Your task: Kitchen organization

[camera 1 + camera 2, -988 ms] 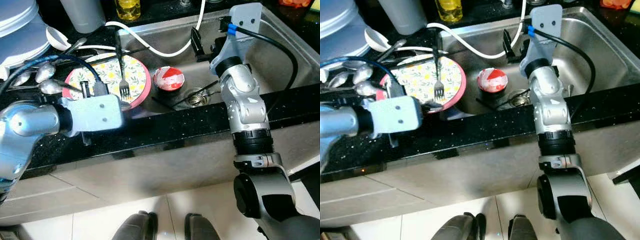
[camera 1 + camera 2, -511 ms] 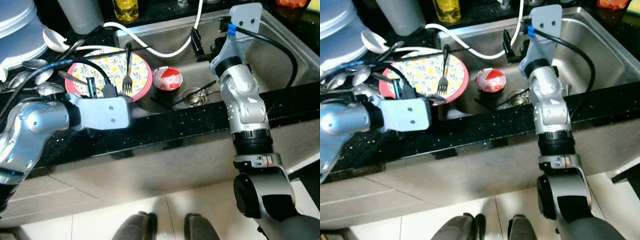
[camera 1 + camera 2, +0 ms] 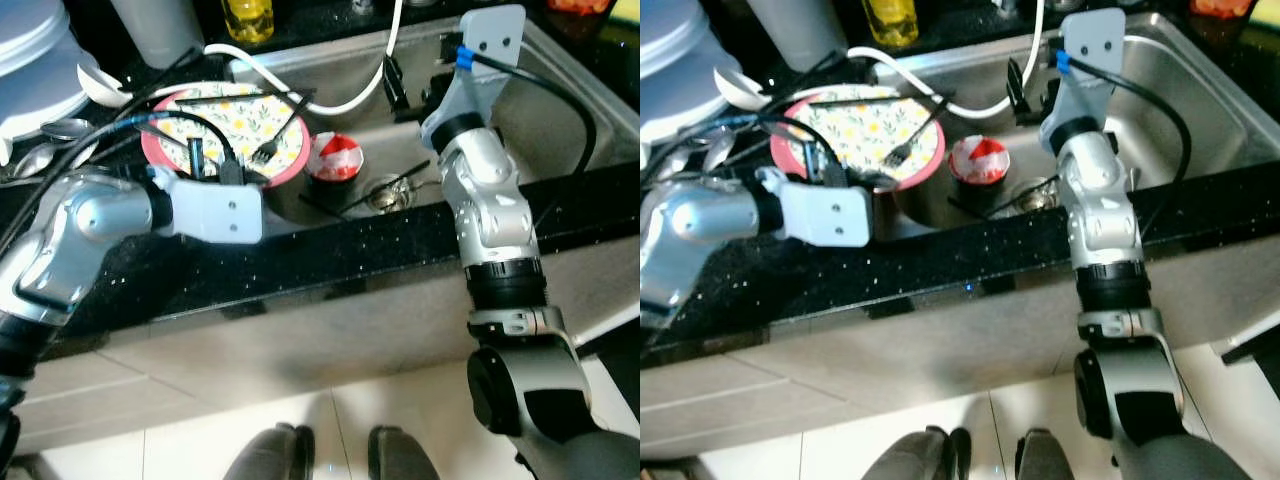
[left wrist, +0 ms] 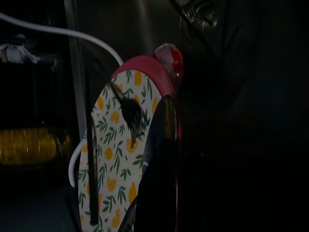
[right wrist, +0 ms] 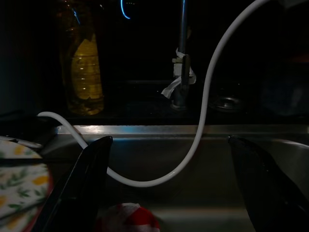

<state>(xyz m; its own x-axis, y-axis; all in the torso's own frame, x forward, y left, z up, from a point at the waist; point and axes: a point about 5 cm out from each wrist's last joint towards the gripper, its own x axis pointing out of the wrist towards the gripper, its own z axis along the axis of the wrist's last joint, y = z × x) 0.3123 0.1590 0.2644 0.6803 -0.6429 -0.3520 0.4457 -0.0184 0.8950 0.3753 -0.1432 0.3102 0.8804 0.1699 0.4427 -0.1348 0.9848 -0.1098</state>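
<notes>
Your left gripper (image 3: 205, 168) has its fingers pinching the near rim of the round pink-rimmed plate with a lemon-and-leaf print (image 3: 228, 118), which sits at about ten o'clock from the middle of the head view, overhanging the left edge of the stainless steel sink (image 3: 560, 90) from the black speckled desk (image 3: 330, 255). A black-handled metal fork (image 3: 270, 140) lies loose across the plate with one black chopstick (image 3: 875, 100) beside it.

The risk is the loose cutlery — if you tilt the plate further toward the sink, the fork and chopstick will likely slide off and clatter down onto the small red-and-white bowl (image 3: 335, 157) below. The grip is on the rim only, so a quick swing could twist the plate out of the fingers. The white hose (image 3: 300, 95) curves just behind the plate at twelve o'clock and could snag it.

Your right gripper (image 5: 178, 193) hovers above the sink at about one o'clock, fingers spread wide and holding nothing, with the hose looping between them in the wrist view.

The left wrist view is very dark — you can see the plate edge-on and the fork, but not how deep the fingers bite. The spoons (image 3: 50, 140) at nine o'clock are half hidden by cable, and the sink drain area is cluttered and hard to read.
</notes>
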